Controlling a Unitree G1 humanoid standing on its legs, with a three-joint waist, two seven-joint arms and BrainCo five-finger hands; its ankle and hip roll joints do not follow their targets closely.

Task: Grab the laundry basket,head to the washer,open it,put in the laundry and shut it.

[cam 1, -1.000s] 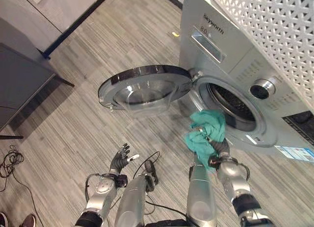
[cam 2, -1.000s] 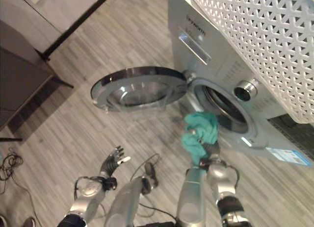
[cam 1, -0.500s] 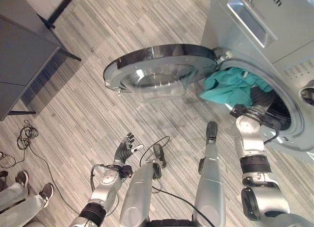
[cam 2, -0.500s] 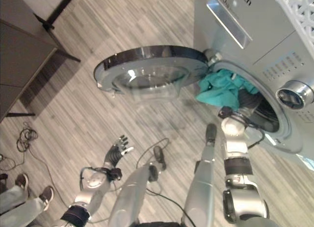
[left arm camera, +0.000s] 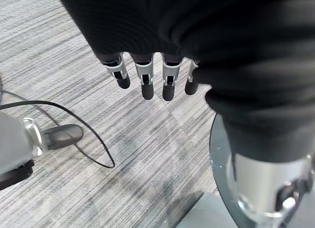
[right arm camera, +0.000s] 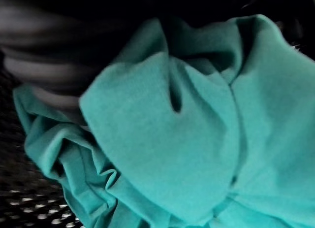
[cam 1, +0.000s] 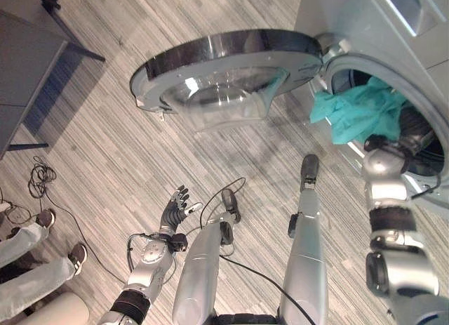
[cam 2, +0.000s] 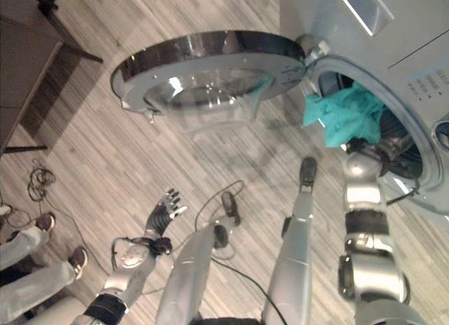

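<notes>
The teal cloth point(cam 1: 358, 111) hangs half in the washer point(cam 2: 393, 65) mouth beside the open door point(cam 1: 224, 69), the right hand's grip hidden, the left hand point(cam 1: 174, 213) spread idle low, so push deep before letting go.

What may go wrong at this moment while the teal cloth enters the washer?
1. Part of the teal cloth hangs over the rim of the washer opening; it may slip out or get caught when the door shuts.
2. The right robot hand is hidden behind the cloth, so its release is hard to check.
</notes>
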